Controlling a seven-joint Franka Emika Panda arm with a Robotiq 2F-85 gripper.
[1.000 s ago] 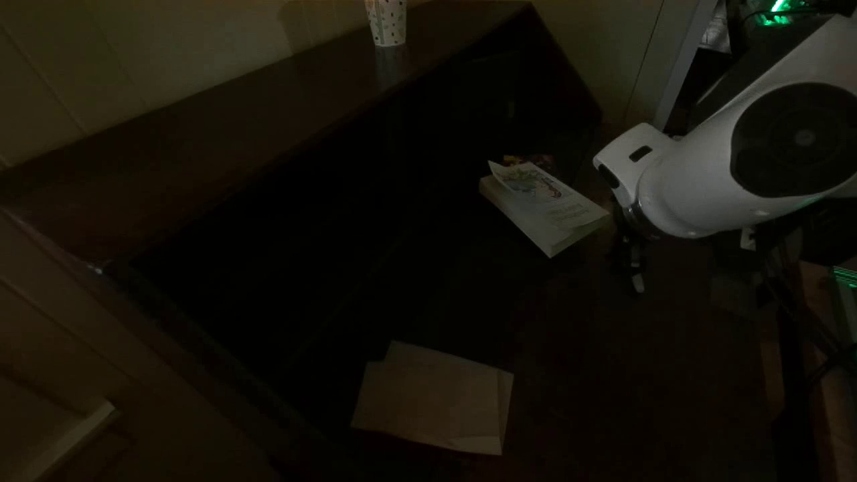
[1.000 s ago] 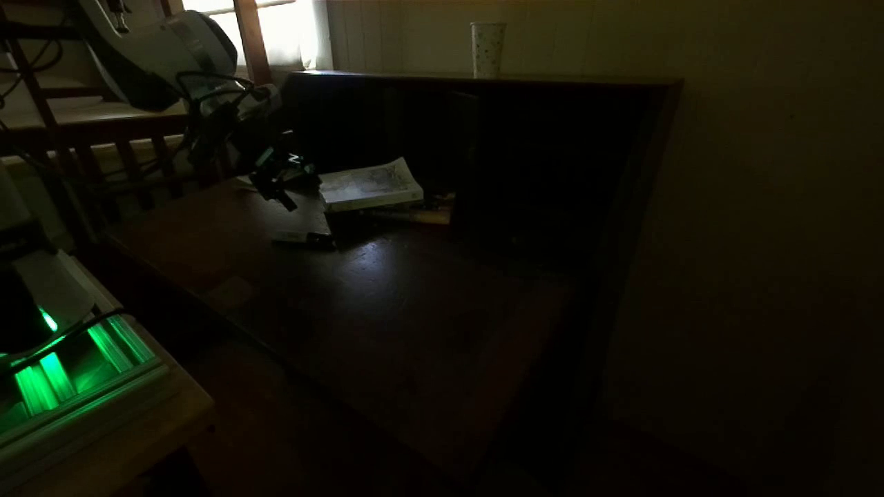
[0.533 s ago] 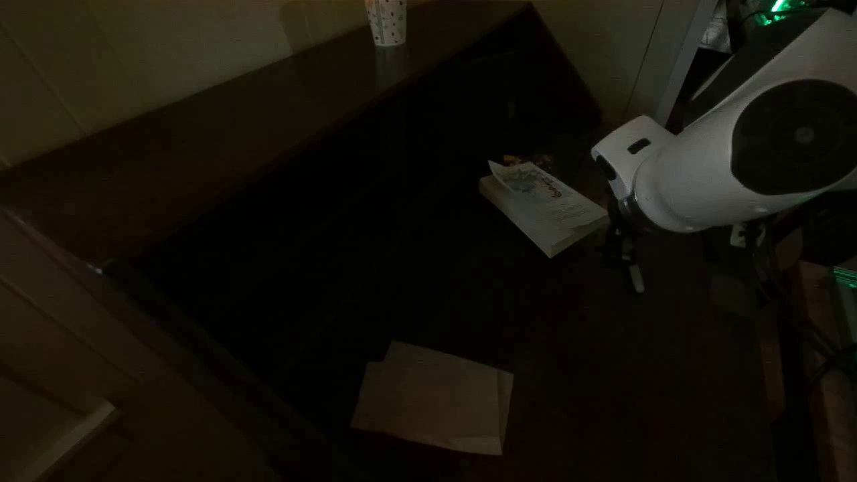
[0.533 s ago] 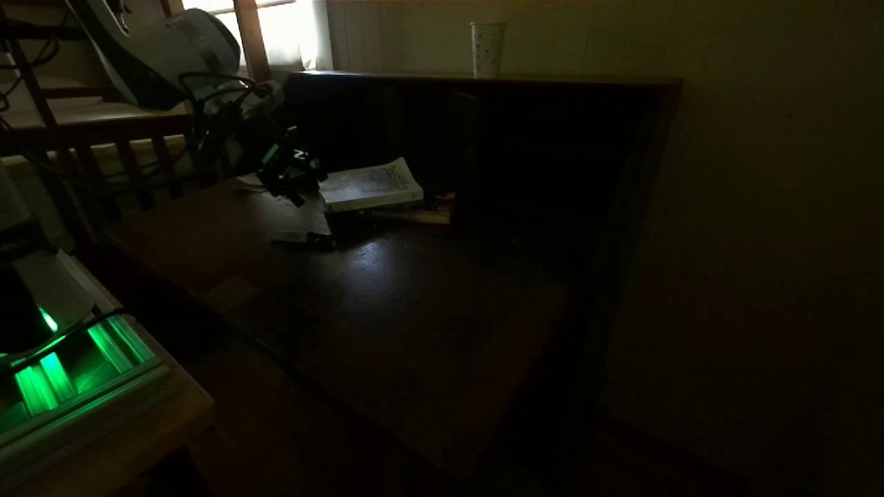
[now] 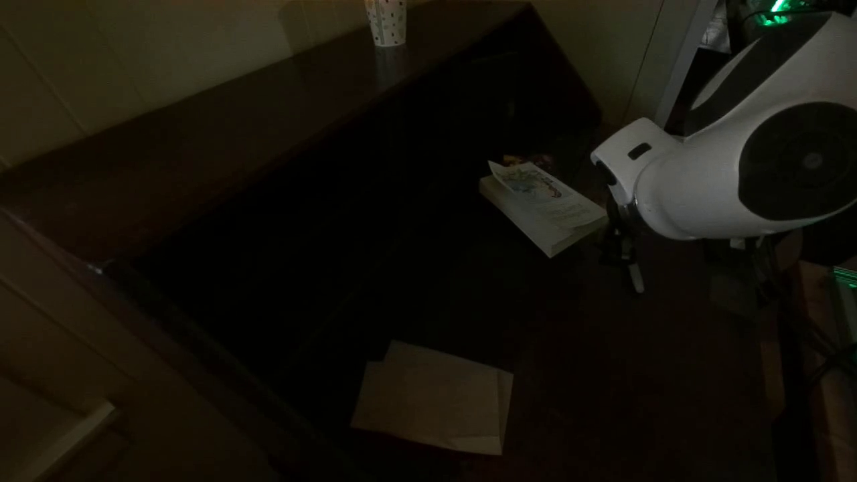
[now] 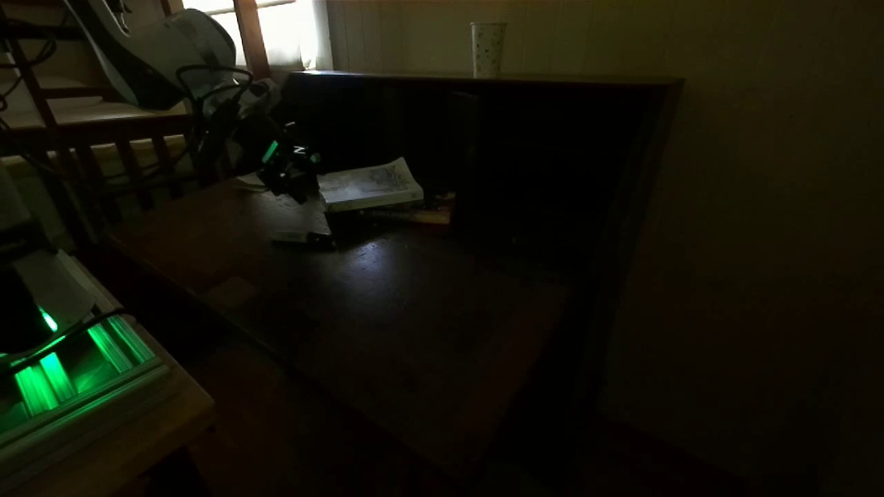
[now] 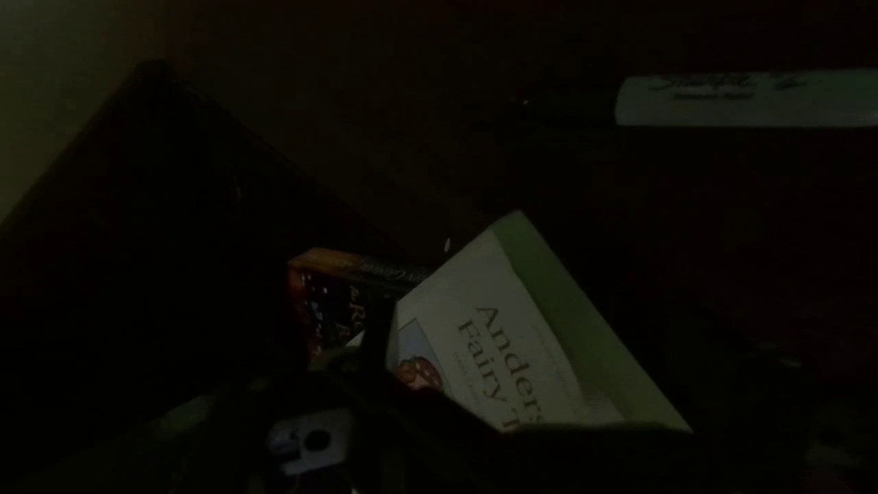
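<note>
One thick white paperback with an illustrated cover [image 5: 549,204] is what you have closest to your fingers [image 5: 636,278]. Its front cover bows up at one corner, and in the wrist view you can read "Anders" and "Fairy T" in dark lettering beside a coloured picture; a pale green strip shows past the cover's wavy edge. It lies face up and turned askew on top of a dark book with orange and red edges [image 7: 329,295], and the pair rests toward the back of a dark brown wooden bench [image 6: 373,276].

Near the stack you have a white-barrelled marker pen with a black cap [image 6: 293,237], lying on the bench. Two overlapping tan sheets of paper [image 5: 432,402] lie well apart from the books. A white paper cup with dark spots [image 5: 387,25] stands upright on a dark wooden ledge [image 5: 268,100]. In the wrist view your fingers block the lower part of the paperback, and deep shadow hides much else.

Your white-and-black arm [image 5: 696,187] slopes in from the right edge in an exterior view, its wrist just beside the paperback's end, fingers pointing down. They are released and spread apart; you cannot tell whether they touch the cover.
</note>
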